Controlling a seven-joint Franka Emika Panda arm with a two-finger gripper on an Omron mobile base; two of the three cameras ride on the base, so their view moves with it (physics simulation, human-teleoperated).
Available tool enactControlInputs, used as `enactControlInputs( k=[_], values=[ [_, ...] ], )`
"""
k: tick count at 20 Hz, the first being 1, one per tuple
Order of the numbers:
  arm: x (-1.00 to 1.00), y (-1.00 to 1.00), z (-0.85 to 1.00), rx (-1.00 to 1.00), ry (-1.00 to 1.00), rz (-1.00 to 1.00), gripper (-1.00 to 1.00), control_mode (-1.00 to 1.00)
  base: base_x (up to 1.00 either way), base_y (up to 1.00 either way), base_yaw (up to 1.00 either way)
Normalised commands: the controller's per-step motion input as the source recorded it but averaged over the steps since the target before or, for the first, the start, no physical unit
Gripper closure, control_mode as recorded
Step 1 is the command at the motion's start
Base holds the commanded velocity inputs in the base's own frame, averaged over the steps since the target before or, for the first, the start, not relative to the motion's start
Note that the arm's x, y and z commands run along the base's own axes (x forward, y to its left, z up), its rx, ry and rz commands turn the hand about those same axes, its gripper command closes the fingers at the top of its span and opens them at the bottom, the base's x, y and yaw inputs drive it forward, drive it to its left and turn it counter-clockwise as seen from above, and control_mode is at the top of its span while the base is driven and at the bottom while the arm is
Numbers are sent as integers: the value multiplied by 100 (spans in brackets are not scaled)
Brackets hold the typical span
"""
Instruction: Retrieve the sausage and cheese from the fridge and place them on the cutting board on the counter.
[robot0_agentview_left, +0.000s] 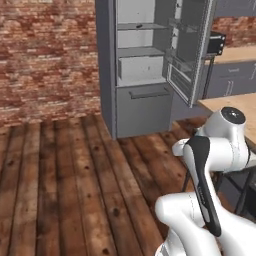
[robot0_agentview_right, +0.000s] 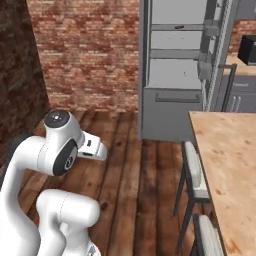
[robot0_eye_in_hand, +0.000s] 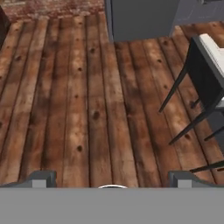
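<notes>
Wooden plank floor (robot0_eye_in_hand: 87, 96) | brick wall (robot0_agentview_left: 45, 55) | fridge (robot0_agentview_left: 145, 65) door ajar | tool (robot0_eye_in_hand: 112, 178) fingers spread wide

We see a plank floor (robot0_agentview_left: 65, 175) of dark, knotted wood running up to a brick wall. The fridge (robot0_agentview_left: 142, 65) stands directly on it with its upper door swung open, so its pale shelves (robot0_agentview_left: 140, 51) show; on the top shelf a small dark reddish piece, perhaps the sausage (robot0_agentview_right: 180, 26), lies near the middle. Dark-legged chairs (robot0_agentview_right: 192, 175) stand on the floor beside a light wood table (robot0_agentview_right: 227, 165), their legs (robot0_eye_in_hand: 183, 109) resting on the planks.
</notes>
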Motion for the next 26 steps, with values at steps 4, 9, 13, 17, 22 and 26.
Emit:
enactControlInputs(
  k=[4, 9, 13, 17, 22, 26],
  values=[
    [0, 0, 0, 0, 0, 0, -100, 100, 84, 16, -10],
    [0, 0, 0, 0, 0, 0, -100, 100, 92, 12, -1],
    [0, 0, 0, 0, 0, 0, -100, 100, 94, 7, 0],
    [0, 0, 0, 0, 0, 0, -100, 100, 94, -1, 0],
    [0, 0, 0, 0, 0, 0, -100, 100, 94, -10, 2],
    [0, 0, 0, 0, 0, 0, -100, 100, 92, -17, 2]
  ],
)
